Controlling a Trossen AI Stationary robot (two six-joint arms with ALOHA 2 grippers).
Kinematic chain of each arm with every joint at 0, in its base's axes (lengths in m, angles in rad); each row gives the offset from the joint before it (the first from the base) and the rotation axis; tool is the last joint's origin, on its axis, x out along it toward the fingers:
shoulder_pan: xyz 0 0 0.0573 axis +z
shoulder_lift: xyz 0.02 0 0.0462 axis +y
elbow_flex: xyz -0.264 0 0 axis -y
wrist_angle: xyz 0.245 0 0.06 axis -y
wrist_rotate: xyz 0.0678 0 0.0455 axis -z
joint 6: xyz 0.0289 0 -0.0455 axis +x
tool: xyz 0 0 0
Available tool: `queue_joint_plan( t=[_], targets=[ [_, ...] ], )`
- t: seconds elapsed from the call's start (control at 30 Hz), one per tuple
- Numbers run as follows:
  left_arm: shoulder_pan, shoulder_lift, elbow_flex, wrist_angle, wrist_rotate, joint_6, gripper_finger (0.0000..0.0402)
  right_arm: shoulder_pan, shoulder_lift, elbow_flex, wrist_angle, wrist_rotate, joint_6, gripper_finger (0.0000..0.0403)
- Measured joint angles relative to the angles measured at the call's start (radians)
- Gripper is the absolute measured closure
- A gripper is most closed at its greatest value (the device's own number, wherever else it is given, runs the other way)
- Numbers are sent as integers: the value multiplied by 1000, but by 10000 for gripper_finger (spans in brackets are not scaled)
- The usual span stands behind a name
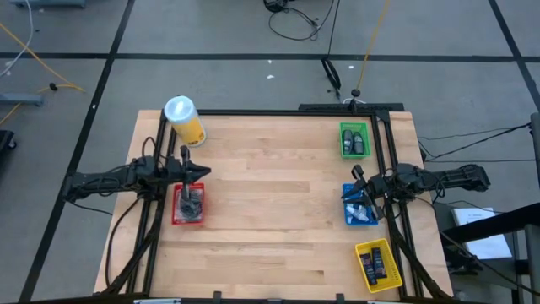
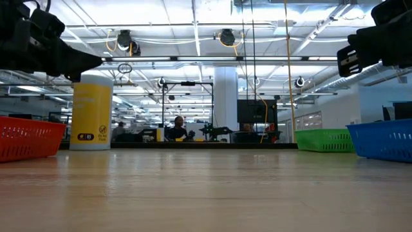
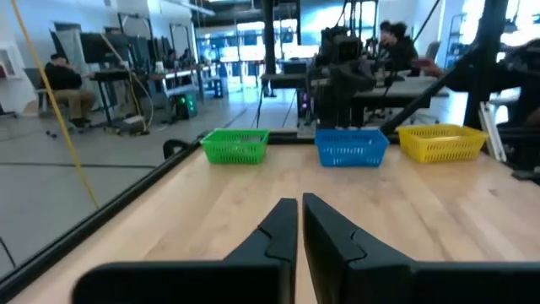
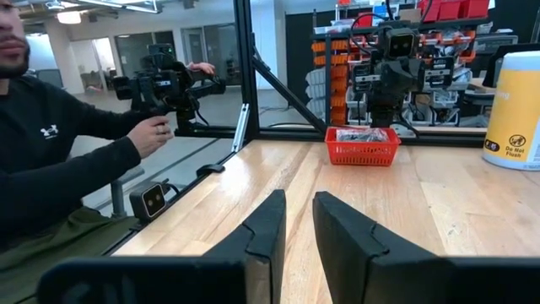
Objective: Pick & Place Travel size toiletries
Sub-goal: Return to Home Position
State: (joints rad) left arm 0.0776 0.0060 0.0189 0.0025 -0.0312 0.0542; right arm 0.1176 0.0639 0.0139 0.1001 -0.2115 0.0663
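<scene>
Both arms hang idle near the bins.
Left gripper [image 3: 299, 203] pressed together, right gripper [image 4: 297, 196] slightly parted; yellow white-lidded plastic canister [image 4: 516, 110] reads "Do Not Flush"; small dark toiletries [image 1: 192, 203] indistinct.

**Floor:** smooth grey floor [image 1: 211, 34] crossed by dark seam lines, with loose black cables [image 1: 276, 5] lying on it.
**Table:** pale wooden plank table top [image 1: 270, 211], bordered by a black metal frame [image 1: 253, 112].
**Ceiling:** open white ceiling [image 2: 193, 19] with bright strip lights, pipes and hanging wires.
**Column:** one white square column [image 2: 226, 96], with a dark flat monitor [image 2: 248, 111] just beside it.
**Storage:** dark shelf rack of orange storage boxes [image 4: 337, 76] beyond the table.
**Persons:** several people in the background, some seated. Another person in a black long-sleeved top [image 4: 59, 143] is near the table's edge.
</scene>
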Motion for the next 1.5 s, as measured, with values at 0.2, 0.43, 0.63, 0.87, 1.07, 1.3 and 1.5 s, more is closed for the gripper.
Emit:
queue_joint_plan(
  t=[0.2,0.43,0.63,0.87,1.07,1.3,1.5],
  targets=[
    [-1,0,0,-1,4,-12,380,0,0,0,0,0,0,348],
    [-1,1,-3,19,3,17,380,0,0,0,0,0,0,348],
    [0,1,-4,26,3,17,380,0,0,0,0,0,0,348],
    [0,1,-4,28,3,16,380,0,0,0,0,0,0,348],
    [0,2,-4,29,3,16,380,0,0,0,0,0,0,348],
    [0,2,-4,29,3,16,380,-11,-64,0,-24,0,-48,347],
    [0,2,-4,30,3,16,380,-63,-62,0,-41,7,-133,346]
  ],
)
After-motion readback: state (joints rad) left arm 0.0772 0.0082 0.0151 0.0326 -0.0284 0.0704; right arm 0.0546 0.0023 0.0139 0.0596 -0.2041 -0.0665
